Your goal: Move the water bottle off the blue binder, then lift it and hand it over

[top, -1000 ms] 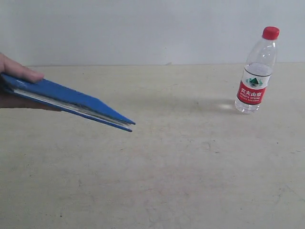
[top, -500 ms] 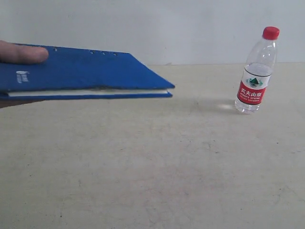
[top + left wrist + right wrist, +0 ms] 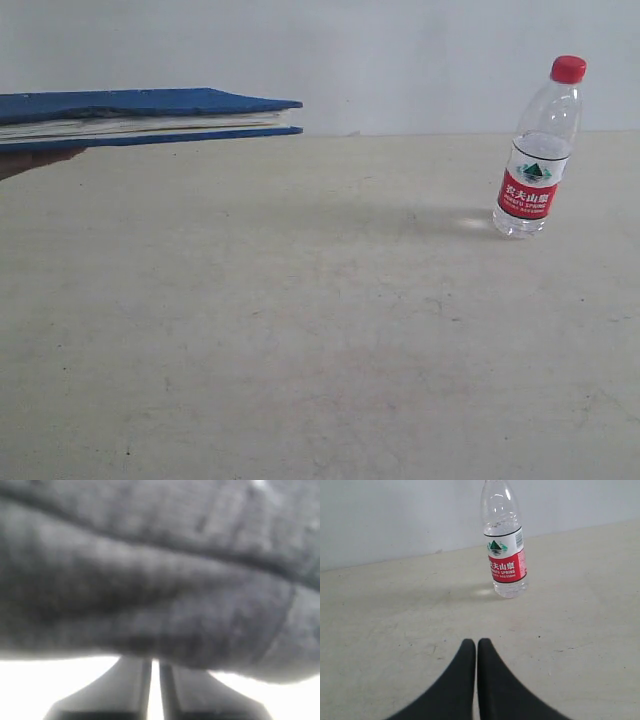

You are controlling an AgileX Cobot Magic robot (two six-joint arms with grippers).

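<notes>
The left fingers (image 3: 137, 682) and right fingers (image 3: 464, 667) are pressed together, empty. Beyond the right pair the water bottle (image 3: 537, 160) stands upright on the counter (image 3: 300, 330). Well apart from the bottle, a hand (image 3: 28, 161) has lifted the blue binder (image 3: 150, 104) level. Bottle and binder aren't stacked, so the task looks done or nearly so.

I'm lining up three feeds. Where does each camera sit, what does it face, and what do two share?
Exterior: low over the table, facing the wall; sees the water bottle and the blue binder in a hand; no robot parts.
Left wrist: behind the shut left tool, against blurred grey material.
Right wrist: behind the shut right tool, facing the water bottle.
Shared: exterior and right wrist show that bottle.
</notes>
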